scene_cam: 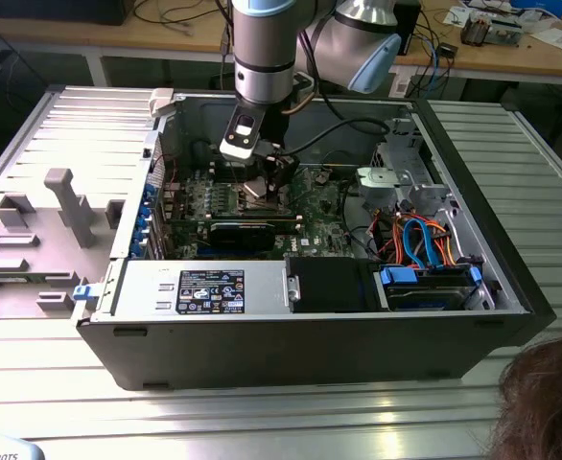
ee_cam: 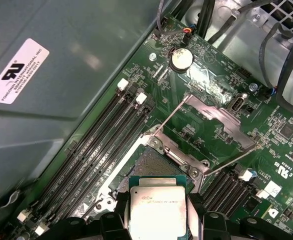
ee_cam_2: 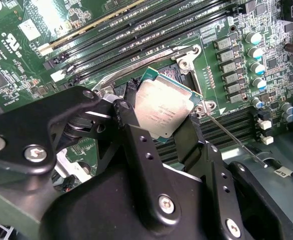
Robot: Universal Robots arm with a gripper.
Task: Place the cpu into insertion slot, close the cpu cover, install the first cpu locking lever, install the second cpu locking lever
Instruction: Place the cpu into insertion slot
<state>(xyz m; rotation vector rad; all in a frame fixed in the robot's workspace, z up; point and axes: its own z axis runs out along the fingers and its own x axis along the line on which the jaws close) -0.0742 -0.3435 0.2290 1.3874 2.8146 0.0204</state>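
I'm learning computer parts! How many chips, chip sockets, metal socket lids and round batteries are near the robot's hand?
cpu: 1
insertion slot: 1
cpu cover: 1
round silver battery: 1
Total: 4

The insertion slot (ee_cam: 154, 165) lies uncovered under the cpu (ee_cam: 156, 207) gripped in the pincer (ee_cam: 156, 217), and the way between them is open. The cpu cover (ee_cam: 219, 120) stands tilted up at one edge of the slot, walling that side. A thin locking lever (ee_cam_2: 236, 140) juts out beside the socket. Memory slots (ee_cam: 111, 130) flank it low, with the grey case wall (ee_cam: 61, 100) rising past them. Cables (scene_cam: 420, 240) crowd the case toward the exterior view's right.
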